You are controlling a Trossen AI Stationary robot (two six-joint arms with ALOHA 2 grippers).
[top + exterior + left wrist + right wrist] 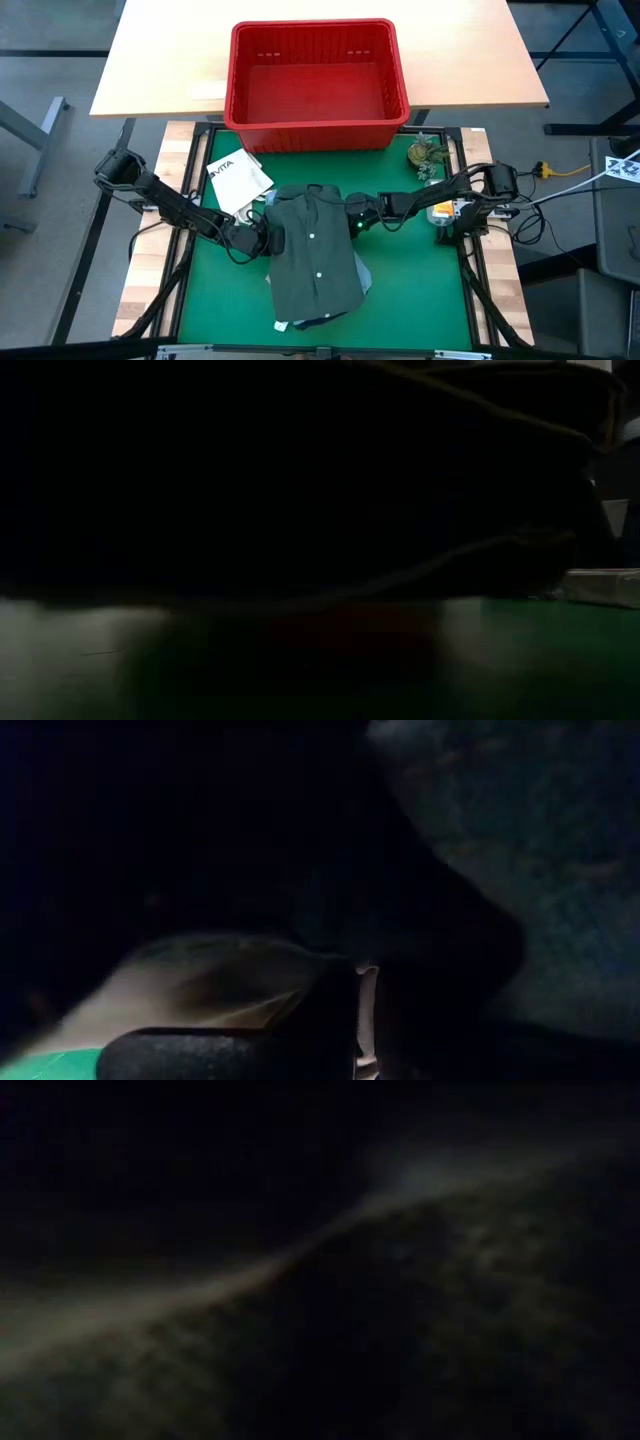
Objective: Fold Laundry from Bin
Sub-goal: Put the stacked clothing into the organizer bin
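From above, a dark olive-green button-up shirt [316, 250] is being held just above the green mat [420, 290], over a light grey-blue garment [364, 277] whose edge is showing at the shirt's right and near sides. The left gripper [272, 238] is pressing in at the shirt's left edge near the collar, and the right gripper [352, 218] is meeting the shirt's right shoulder from the other side; both fingertips are buried in the cloth, jaws closed, each seemingly pinching the shirt fabric. The red bin [318, 85] is sitting at the far side, straddling the wooden table [150, 70] and the mat's far edge, with no garment showing inside it. A white sheet with printed lettering [236, 180] is lying left of the shirt, and a small green figurine [424, 154] is standing at the far right corner of the mat. From table height, dark cloth is filling nearly all the frame, with only a strip of the mat [520, 650] showing below it. The left wrist camera is showing dark fabric close up, a pale patch of something I cannot identify, and a sliver of the mat [50, 1063]. The right wrist camera is showing only dark fabric with a pale fold line running across it.
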